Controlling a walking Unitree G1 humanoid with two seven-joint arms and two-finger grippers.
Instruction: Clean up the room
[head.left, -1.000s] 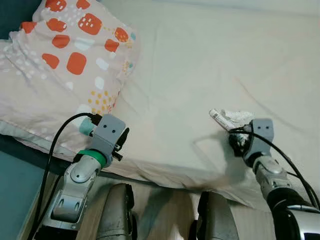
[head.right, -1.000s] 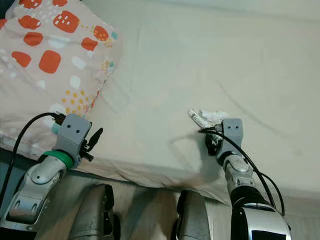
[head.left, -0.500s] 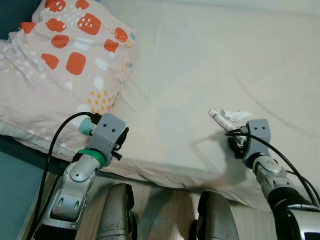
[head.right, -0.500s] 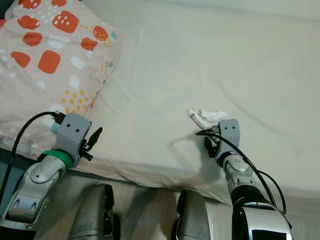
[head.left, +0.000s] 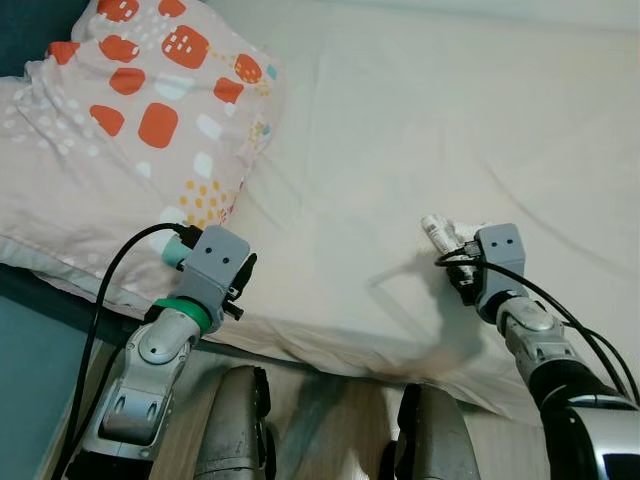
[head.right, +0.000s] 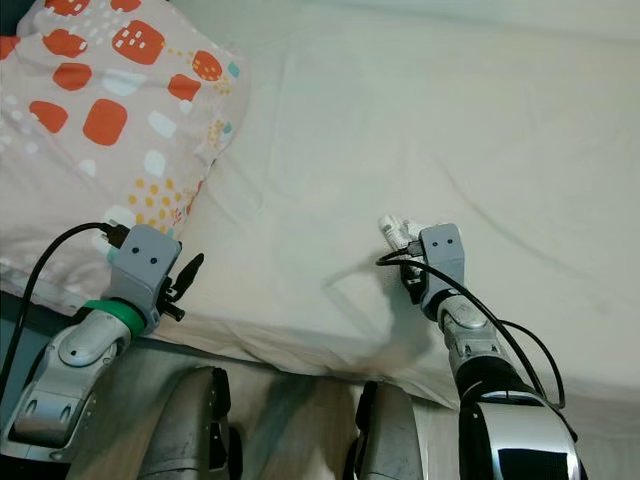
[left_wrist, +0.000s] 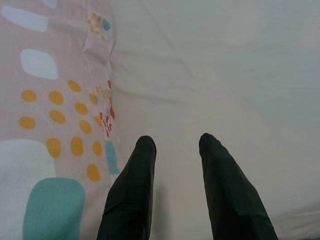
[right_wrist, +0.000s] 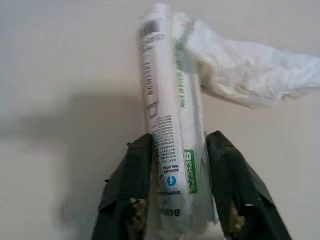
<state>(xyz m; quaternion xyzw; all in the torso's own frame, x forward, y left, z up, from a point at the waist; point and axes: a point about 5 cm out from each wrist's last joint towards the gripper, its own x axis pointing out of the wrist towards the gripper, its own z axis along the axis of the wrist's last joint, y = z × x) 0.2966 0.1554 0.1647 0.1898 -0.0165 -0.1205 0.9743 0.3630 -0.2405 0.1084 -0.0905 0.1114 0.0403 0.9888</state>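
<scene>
Cream bedsheet (head.left: 400, 130), patterned pillow (head.left: 120, 130) far left. Right gripper (right_wrist: 181, 200) clamps white printed wrapper (right_wrist: 167, 130), crumpled tissue (right_wrist: 250, 75) touching wrapper's far end. Left gripper (left_wrist: 175, 145) idle, fingers apart, beside pillow.

A cream-sheeted bed (head.left: 400, 120) carries a patterned pillow (head.left: 120, 130) at its left, above pale wooden floor (head.left: 340, 410).

Lying at ten o'clock on the bed (head.left: 400, 120): pillow (head.left: 120, 140), pale pink, showing orange, white and teal patches. Stretching across the remainder: cream sheet (head.right: 450, 130), lightly creased.
</scene>
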